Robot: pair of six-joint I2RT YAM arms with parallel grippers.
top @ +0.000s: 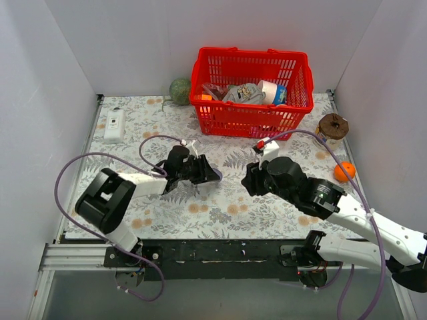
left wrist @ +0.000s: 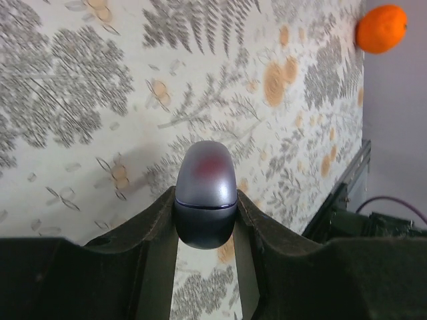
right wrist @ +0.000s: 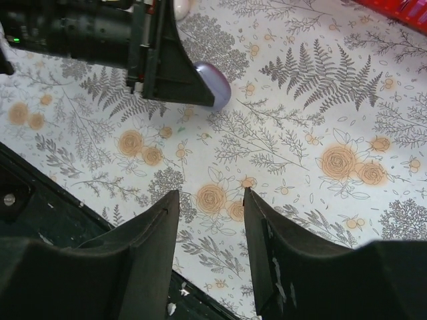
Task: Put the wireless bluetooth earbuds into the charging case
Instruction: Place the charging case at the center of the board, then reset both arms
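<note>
The left gripper (left wrist: 205, 203) is squeezed tight on the charging case (left wrist: 205, 180); the case sits right between its two fingers, sticking out past the tips, with its pale top showing and its darker half below; I think it is held like this so the case can be set down on the table (right wrist: 333, 100) and let go there. The right gripper (right wrist: 211, 200) has its jaws apart with nothing between them; only the flowery table shows in the gap; the case is ahead of it and off to its left, near but not touching; it looks ready to help, maybe to lift the lid or fetch a bud.

The lid looks shut, with just a thin line where the halves meet; so the sockets inside are hidden. I cannot find the earbuds in any view; they are tiny, and they could be under an arm, or somewhere else; I cannot tell. The left gripper's fingers cover the sides of the case. Far beyond the left gripper an orange (left wrist: 381, 28) sits at the table's edge; the red basket (top: 250, 90) is full of things too jumbled to name.
</note>
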